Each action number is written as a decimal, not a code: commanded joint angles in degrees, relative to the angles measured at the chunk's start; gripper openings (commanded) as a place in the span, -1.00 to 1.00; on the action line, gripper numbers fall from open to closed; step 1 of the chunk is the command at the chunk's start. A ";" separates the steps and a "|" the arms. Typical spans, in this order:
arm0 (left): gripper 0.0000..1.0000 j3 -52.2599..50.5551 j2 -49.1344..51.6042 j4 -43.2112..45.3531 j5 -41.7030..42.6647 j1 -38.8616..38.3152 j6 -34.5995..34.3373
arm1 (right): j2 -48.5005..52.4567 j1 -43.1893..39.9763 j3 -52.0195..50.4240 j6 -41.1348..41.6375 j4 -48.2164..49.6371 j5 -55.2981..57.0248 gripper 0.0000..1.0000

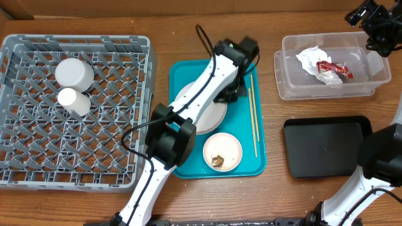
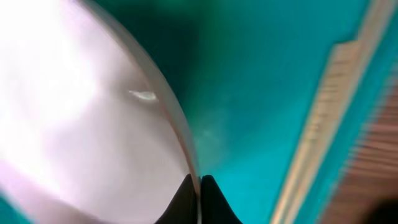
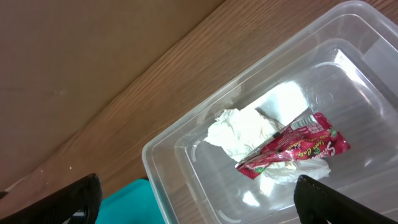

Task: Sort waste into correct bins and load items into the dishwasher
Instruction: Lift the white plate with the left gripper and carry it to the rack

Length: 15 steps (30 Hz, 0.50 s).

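Observation:
A white plate (image 1: 202, 112) is held just above the teal tray (image 1: 188, 72), and my left gripper (image 1: 227, 95) is at its right edge. The left wrist view shows that gripper (image 2: 200, 182) shut on the rim of the plate (image 2: 81, 124), one black fingertip on each side. Chopsticks (image 1: 252, 119) lie along the tray's right side. A small bowl (image 1: 222, 152) with brown scraps sits at the tray's front. My right gripper (image 3: 199, 205) hangs open above the clear tub (image 3: 186, 180), which holds a crumpled napkin (image 3: 239, 129) and a red wrapper (image 3: 292, 148).
The grey dish rack (image 1: 38, 157) at the left carries an upturned white bowl (image 1: 74, 72) and a white cup (image 1: 73, 100). A shallow black tray (image 1: 326, 147) sits at the right front. My left arm stretches diagonally across the teal tray.

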 commanded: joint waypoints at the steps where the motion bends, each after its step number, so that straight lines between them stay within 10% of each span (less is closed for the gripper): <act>1: -0.92 8.94 0.39 -1.75 -1.14 0.85 5.92 | -2.75 0.20 0.39 0.22 0.24 0.17 1.00; 15: -0.92 34.32 -1.46 -12.02 1.97 8.63 26.60 | -2.75 0.20 0.39 0.22 0.24 0.17 1.00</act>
